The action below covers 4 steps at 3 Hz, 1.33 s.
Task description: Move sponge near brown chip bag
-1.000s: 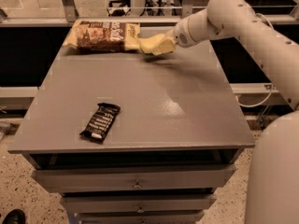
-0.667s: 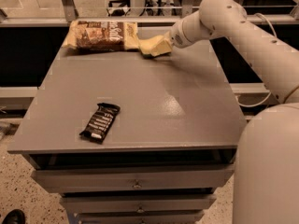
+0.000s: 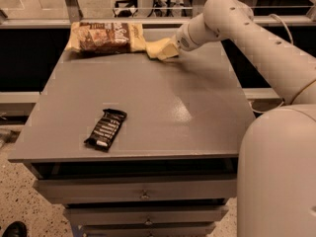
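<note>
At the far edge of the table (image 3: 197,107), left of its middle, I see the bag (image 3: 106,36) lying flat, its long side running left to right, with the brown middle and cream ends facing up. Just right of it sits the sponge (image 3: 154,47), a pale yellow lump resting on the tabletop right against the bag's right end; I cannot tell whether the two touch. The gripper (image 3: 166,50) is down at the sponge, at its right side, low over the surface. Its pale yellow colour runs into the sponge, so I cannot tell whether it is clamped on the sponge or loose around it. The arm (image 3: 247,28) reaches in from the right, bending at a rounded joint above the far right corner of the table and coming down leftward to the sponge. The robot's white body (image 3: 276,172) fills the near right. A black snack bar (image 3: 105,128) lies on the near left part of the table, well apart from the sponge and bag. Below the tabletop, the front shows stacked drawers (image 3: 143,189).
</note>
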Tool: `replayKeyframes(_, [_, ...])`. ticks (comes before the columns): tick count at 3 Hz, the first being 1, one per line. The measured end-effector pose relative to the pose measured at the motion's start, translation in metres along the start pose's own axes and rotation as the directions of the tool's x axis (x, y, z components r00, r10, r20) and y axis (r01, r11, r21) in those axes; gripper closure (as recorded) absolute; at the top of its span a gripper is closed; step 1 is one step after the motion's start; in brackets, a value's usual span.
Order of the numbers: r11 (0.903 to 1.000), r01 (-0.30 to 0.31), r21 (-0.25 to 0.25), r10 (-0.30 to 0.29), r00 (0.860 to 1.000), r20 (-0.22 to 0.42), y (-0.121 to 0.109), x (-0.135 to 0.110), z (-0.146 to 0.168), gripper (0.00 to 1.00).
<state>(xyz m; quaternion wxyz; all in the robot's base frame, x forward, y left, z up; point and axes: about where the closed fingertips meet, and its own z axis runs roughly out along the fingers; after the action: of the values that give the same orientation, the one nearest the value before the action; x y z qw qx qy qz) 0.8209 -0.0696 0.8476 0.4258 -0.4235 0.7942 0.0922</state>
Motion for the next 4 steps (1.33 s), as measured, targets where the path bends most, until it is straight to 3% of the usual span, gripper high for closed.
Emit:
replayKeyframes(1, [0.9999,-0.005,-0.017,0.006,1.000,0.017,0.002,-0.007,-0.005,0.07])
replayKeyframes(2, [0.9991,-0.010,-0.040,0.011,0.999,0.039,0.006,-0.014,-0.011,0.00])
replayKeyframes(4, [0.9959,-0.034,-0.084,0.043,0.993,0.107,0.010,-0.021,-0.036,0.00])
